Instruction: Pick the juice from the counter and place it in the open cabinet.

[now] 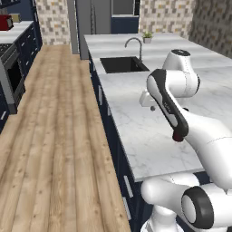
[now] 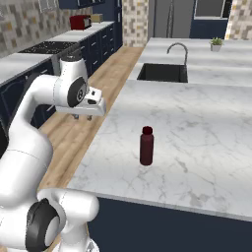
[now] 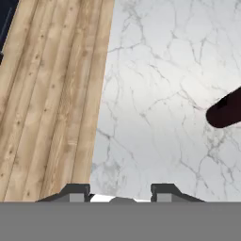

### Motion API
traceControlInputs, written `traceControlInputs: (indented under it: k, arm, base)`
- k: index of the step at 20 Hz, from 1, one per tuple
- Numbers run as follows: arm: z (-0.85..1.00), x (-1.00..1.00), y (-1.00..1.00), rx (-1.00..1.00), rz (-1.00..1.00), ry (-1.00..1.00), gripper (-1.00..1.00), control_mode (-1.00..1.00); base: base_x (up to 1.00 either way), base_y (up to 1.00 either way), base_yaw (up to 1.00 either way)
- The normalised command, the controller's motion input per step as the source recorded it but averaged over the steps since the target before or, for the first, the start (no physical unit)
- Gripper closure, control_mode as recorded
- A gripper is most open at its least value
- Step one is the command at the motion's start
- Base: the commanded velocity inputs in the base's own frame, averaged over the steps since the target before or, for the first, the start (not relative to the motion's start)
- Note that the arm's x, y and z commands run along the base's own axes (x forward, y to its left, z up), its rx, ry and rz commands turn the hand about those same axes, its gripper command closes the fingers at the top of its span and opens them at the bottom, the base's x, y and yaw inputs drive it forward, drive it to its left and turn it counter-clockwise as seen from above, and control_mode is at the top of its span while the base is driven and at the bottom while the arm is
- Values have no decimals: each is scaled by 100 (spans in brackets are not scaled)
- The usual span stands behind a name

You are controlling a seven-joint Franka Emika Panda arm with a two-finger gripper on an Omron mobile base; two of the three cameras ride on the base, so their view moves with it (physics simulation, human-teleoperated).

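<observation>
At the left, your claw (image 2: 83, 117) hangs over the near-left edge of the white grey-veined marble surface (image 2: 206, 133), above the seam with the wooden plank floor (image 2: 69, 133). In the hand view its two dark fingertips (image 3: 75, 192) stand apart with bare marble between them, so it is released and carrying nothing.

Moving right, the slim maroon juice bottle with its red cap (image 2: 146, 145) stands upright on that surface, well apart from the claw and nearer you than the black inset sink (image 2: 163, 73) and curved chrome tap (image 2: 178, 51). In the hand view it sits at the right edge, partly cut off.

You are at the reach step. Swing the hand right until the bottle sits centred between the fingertips, keep them spread, then come in level around the body below the neck. A slim, tall bottle probably tips if one finger touches first, so close only when both sides are square.
</observation>
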Motion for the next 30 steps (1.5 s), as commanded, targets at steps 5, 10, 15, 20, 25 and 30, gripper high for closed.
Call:
traceControlInputs:
  k: [5,10,15,20,25,30]
  arm:
    - [-14,1,-1,0,-9,-8,-100,-100]
    - [-28,0,-11,-3,-33,-12,-100,-100]
    - [-34,0,-44,0,-34,-5,-100,-100]
    - [-16,0,-53,0,-19,-8,-100,-100]
    - [10,0,-99,1,6,0,-100,-100]
    - [17,1,-100,2,19,0,-100,-100]
  base:
    - [0,0,0]
    - [0,0,0]
    - [0,0,0]
    - [0,0,0]
    - [0,0,0]
    - [0,0,0]
